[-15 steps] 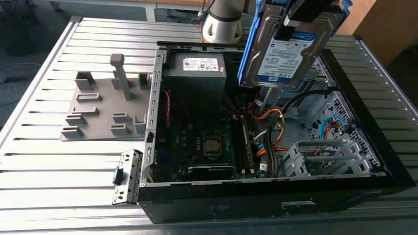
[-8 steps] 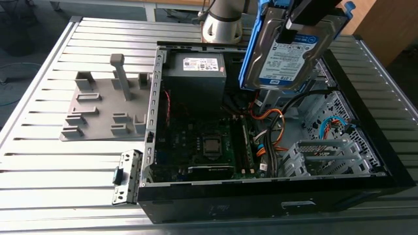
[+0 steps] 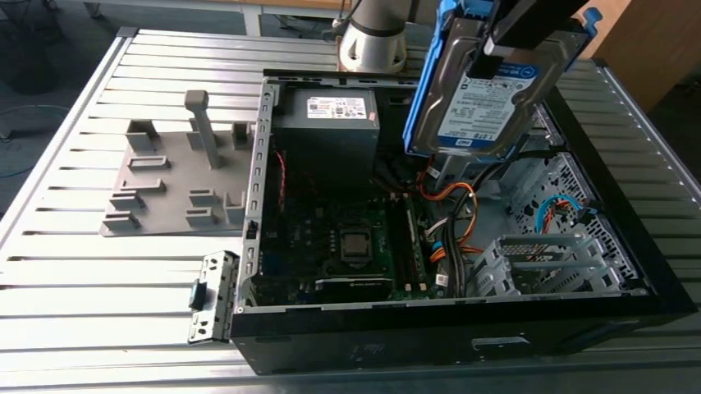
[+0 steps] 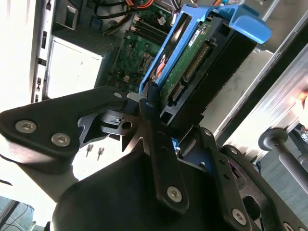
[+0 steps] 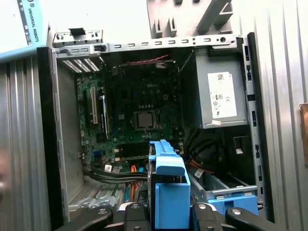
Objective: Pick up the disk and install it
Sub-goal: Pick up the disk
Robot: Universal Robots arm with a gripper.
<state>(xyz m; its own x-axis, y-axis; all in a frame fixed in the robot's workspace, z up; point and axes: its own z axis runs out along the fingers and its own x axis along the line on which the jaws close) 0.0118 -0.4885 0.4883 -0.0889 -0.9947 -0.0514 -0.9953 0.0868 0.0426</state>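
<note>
Gripping disk [image 3: 458, 103], tool [image 4: 173, 120] clamped on blue bracket [image 5: 167, 192]; white-and-blue label [image 3: 501, 89] showing, above open computer case [image 3: 438, 332].

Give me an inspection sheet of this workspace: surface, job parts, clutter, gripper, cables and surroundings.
Surface: ribbed metal table, with an open computer case lying on it.
Job's things: the disk in its blue carrier is held tilted above the open case, not yet seated.
Clutter: a grey fixture plate lies beside the case, on the exterior view's left.
Gripper: the gripper is shut on the disk.
Cables: orange cables run loose inside the case, below the disk.
Surroundings: the arm base stands behind the case, and a wooden panel is at the exterior view's right.
</note>
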